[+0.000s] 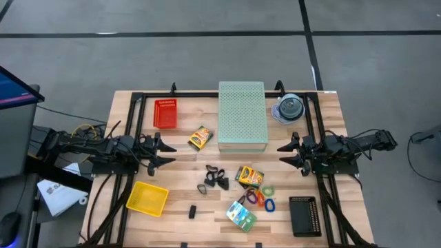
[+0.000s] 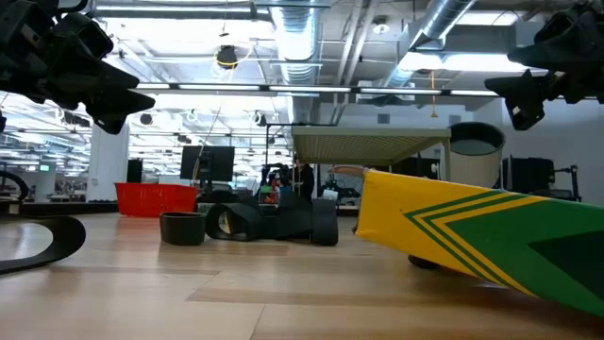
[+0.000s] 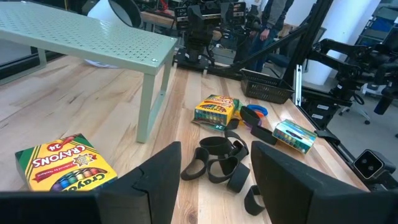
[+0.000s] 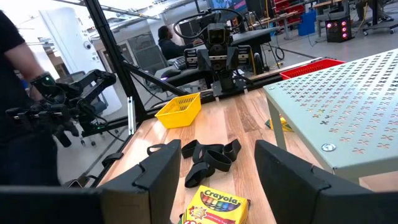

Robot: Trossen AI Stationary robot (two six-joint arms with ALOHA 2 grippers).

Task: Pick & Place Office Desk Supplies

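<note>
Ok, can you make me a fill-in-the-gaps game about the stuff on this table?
1. The tray near the left hand is coloured ____.
2. The box beside the green perforated stand says ____ on it.
3. The pile of clips mid-table is coloured ____.
4. Both hands are holding ____.

Answers: yellow; Crayons; black; nothing

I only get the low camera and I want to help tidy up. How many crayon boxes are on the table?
Observer: Three. One crayon box lies beside the green perforated stand, and the other two crayon boxes lie next to the black bands.
Operator: Where could they go, besides the red basket?
Observer: There is a yellow tray on the left arm's side and a black basket on the right arm's side.
Operator: Are the grippers holding anything?
Observer: No. The left gripper and the right gripper are both open and empty.
</note>
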